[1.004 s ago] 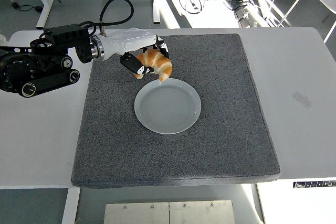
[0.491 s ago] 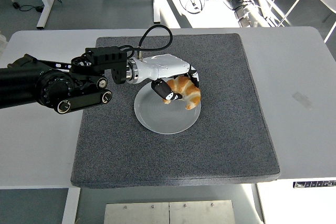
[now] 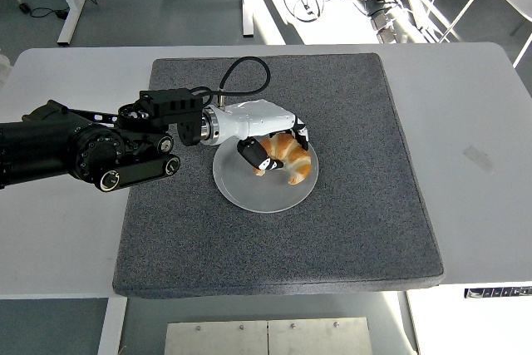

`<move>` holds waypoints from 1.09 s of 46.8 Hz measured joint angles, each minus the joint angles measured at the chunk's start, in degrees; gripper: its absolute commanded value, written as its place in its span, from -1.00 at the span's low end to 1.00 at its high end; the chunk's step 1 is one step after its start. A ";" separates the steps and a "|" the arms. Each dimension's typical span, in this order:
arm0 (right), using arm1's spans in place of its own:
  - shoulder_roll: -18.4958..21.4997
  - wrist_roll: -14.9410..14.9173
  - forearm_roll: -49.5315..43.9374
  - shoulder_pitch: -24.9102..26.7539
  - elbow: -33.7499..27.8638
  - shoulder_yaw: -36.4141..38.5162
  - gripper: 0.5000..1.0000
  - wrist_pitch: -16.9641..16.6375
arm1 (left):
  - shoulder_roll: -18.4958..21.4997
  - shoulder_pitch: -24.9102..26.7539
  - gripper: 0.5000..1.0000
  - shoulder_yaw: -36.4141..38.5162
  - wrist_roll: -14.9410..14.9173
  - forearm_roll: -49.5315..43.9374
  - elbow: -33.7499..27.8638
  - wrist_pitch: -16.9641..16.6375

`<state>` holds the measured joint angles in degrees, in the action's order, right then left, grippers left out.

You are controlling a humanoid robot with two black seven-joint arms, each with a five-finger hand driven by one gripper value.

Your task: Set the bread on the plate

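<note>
A golden croissant (image 3: pixel 288 159) is in my left hand (image 3: pixel 274 145), right over the white plate (image 3: pixel 249 194) on the grey mat. The hand's white-and-black fingers are curled around the croissant's left and top sides. The croissant sits low at the plate's upper right part; I cannot tell whether it touches the plate. The left arm reaches in from the left edge across the mat. The right arm is out of view.
The grey mat (image 3: pixel 349 205) covers the middle of the white table (image 3: pixel 474 164). A black cable (image 3: pixel 241 72) loops up behind the left wrist. Table legs and floor cables show at the top.
My left hand carried the croissant from the mat behind the plate to over the plate, then lowered it slightly and drew it a little left.
</note>
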<state>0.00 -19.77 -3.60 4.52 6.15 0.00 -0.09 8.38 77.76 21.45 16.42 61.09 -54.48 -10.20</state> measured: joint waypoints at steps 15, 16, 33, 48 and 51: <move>0.00 0.00 0.00 -0.03 0.00 0.00 1.00 0.00 | -0.01 -1.20 -1.00 0.18 0.17 0.00 0.94 -0.17; 0.00 0.00 0.00 -0.03 0.00 0.00 1.00 0.00 | -0.02 -1.20 -1.00 0.18 0.18 0.00 0.95 -0.17; 0.00 -0.01 0.00 0.01 0.00 0.00 1.00 0.00 | 0.67 -1.45 0.92 0.12 0.23 -0.29 0.54 0.32; 0.00 0.00 0.00 0.04 0.00 0.00 1.00 0.00 | 2.26 6.37 0.93 -2.62 0.21 -5.64 -0.11 3.78; 0.00 0.00 0.00 0.03 0.00 0.00 1.00 0.00 | 2.56 9.57 0.93 -2.83 0.21 -8.18 -0.07 5.19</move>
<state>0.00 -19.77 -3.60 4.55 6.15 0.00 -0.09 10.94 87.33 18.62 16.63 52.91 -54.55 -5.01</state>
